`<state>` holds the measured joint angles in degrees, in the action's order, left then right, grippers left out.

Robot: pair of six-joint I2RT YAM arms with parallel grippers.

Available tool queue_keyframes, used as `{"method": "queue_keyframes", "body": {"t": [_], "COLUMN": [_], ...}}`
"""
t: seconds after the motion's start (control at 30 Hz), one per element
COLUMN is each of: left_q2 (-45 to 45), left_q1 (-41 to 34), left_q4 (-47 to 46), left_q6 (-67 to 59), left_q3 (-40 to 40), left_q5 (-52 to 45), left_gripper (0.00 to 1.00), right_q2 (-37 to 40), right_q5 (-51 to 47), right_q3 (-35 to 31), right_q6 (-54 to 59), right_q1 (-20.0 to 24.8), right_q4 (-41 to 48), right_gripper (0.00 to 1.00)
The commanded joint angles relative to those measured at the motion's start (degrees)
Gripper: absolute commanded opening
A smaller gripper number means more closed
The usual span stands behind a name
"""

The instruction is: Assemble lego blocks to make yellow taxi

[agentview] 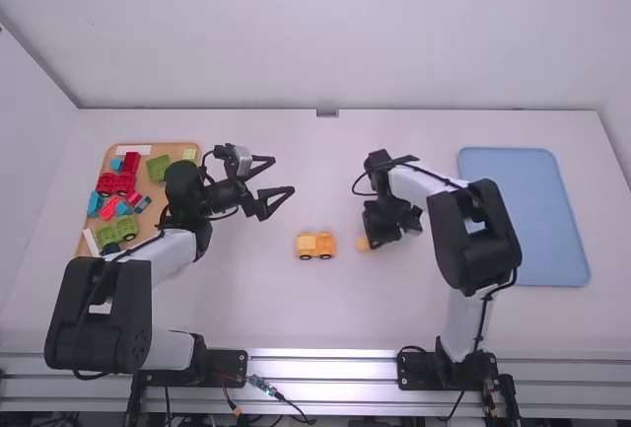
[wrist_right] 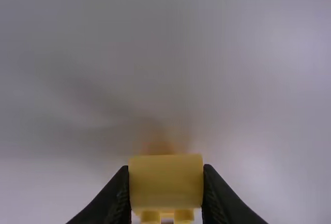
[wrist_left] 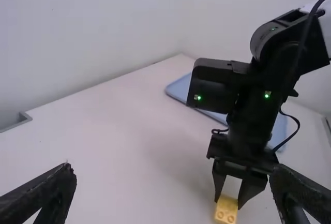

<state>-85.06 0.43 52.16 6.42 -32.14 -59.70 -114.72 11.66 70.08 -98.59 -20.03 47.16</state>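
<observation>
An orange-yellow taxi body [agentview: 315, 245] stands on its wheels near the table's middle. To its right, my right gripper [agentview: 367, 242] holds a small yellow block [agentview: 363, 246] close to the table. The left wrist view shows that yellow block [wrist_left: 226, 210] pinched between the right arm's fingertips, studs visible. In the right wrist view, my right gripper [wrist_right: 166, 185] is shut on the yellow block [wrist_right: 166, 182]. My left gripper [agentview: 283, 177] is open above the table, left of the middle and beyond the taxi body; its fingers stand wide apart in its own wrist view [wrist_left: 173, 182].
A wooden tray [agentview: 150, 240] at the left holds several red, green and blue block pieces, partly behind the left arm. A blue tray [agentview: 527, 215] lies at the right, beside the right arm. A small grey bracket [agentview: 327, 112] sits at the far edge.
</observation>
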Motion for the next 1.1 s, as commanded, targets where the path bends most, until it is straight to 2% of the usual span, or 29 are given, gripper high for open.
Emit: {"method": "queue_keyframes", "body": {"t": [0.0,0.07,0.37,0.4,0.43,0.47,0.5,0.57,0.7,0.8,1.07], "left_q2": [-0.13,-0.13,-0.13,-0.13,-0.13,-0.13,-0.13,-0.13,-0.13,-0.13,-0.13], "left_q1": [0.00,0.00,0.00,0.00,-0.02,-0.04,-0.04,-0.04,-0.04,-0.04,-0.04], "left_q4": [0.37,0.37,0.37,0.35,0.35,0.35,0.35,0.33,0.35,0.31,0.22], "left_q6": [-0.01,0.01,0.01,0.03,0.03,0.03,0.03,0.01,0.03,0.03,0.01], "left_q3": [-1.22,-1.22,-1.22,-1.22,-1.22,-1.22,-1.22,-1.22,-1.22,-1.22,-1.22], "left_q5": [-0.66,-0.66,-0.83,-0.83,-0.81,-0.81,-0.81,-0.83,-0.83,-0.85,-0.83], "left_gripper": [0.99,0.99,0.99,0.99,0.99,0.99,0.99,0.99,0.99,0.99,0.99], "right_q2": [0.62,0.62,0.62,0.62,0.59,0.62,0.62,0.62,0.62,0.62,0.62], "right_q5": [-0.35,0.02,1.07,1.75,2.38,2.67,3.02,3.56,4.00,5.84,11.06], "right_q3": [-0.74,-0.72,-0.74,-0.74,-0.74,-0.74,-0.72,-0.72,-0.72,-0.72,-0.72], "right_q6": [0.04,1.77,5.64,5.66,5.66,5.66,5.64,5.66,7.65,9.09,16.55], "right_q1": [0.59,0.61,2.19,2.40,2.54,2.54,2.54,2.43,2.91,3.52,5.79], "right_q4": [1.09,1.22,1.11,1.03,1.05,1.07,1.01,1.03,0.61,0.57,0.13], "right_gripper": [0.28,0.34,0.42,0.58,0.66,0.67,0.77,0.88,0.90,0.99,0.99]}}
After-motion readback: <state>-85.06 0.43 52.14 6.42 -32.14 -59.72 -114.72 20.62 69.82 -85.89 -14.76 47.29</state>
